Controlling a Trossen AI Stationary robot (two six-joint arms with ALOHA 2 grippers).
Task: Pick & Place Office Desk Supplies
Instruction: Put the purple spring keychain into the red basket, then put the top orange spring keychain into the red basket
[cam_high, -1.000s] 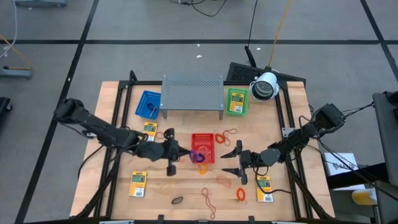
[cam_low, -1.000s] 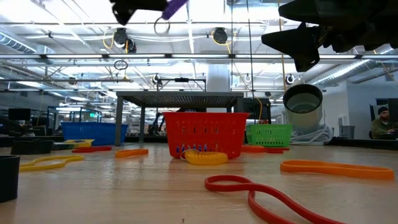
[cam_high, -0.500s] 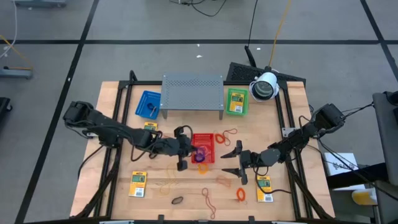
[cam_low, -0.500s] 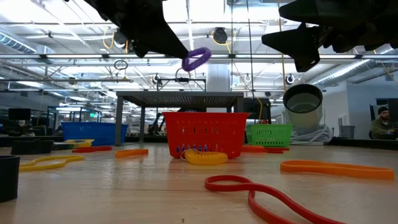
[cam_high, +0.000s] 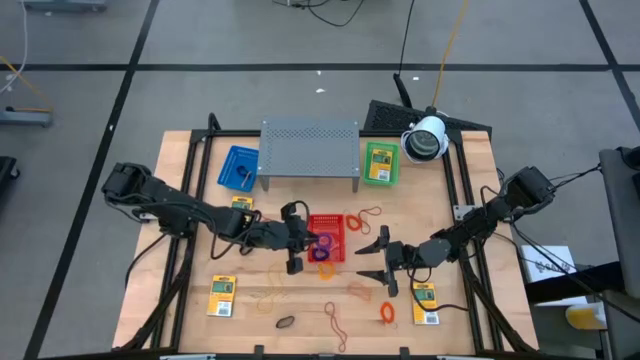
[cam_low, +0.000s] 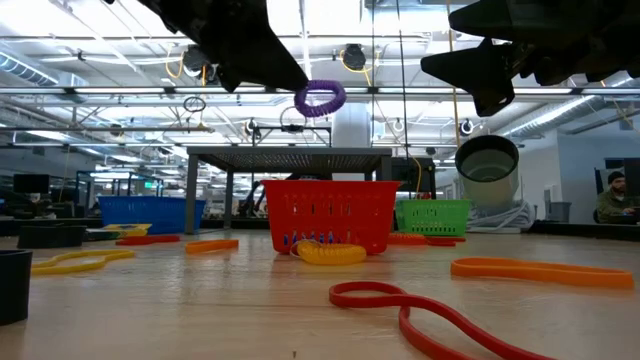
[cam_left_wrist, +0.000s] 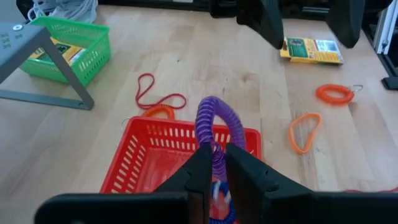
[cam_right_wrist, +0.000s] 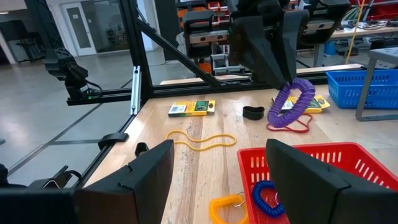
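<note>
1. The purple coiled band (cam_left_wrist: 216, 134) hangs pinched between the left gripper (cam_high: 296, 240)'s nearly closed fingers, above the red basket (cam_high: 326, 224) at the centre of the high view.
2. Risk: released here, near the basket's rim, the springy coil could bounce off the wall onto the table.
3. It could also snag on a finger instead of dropping.
4. The right gripper (cam_high: 372, 256) waits wide open and empty, right of the basket.
5. Loose bands, an orange coil (cam_high: 387, 313) and a yellow-green packet (cam_high: 425, 301) lie lower right; nothing blocks the drop.
</note>
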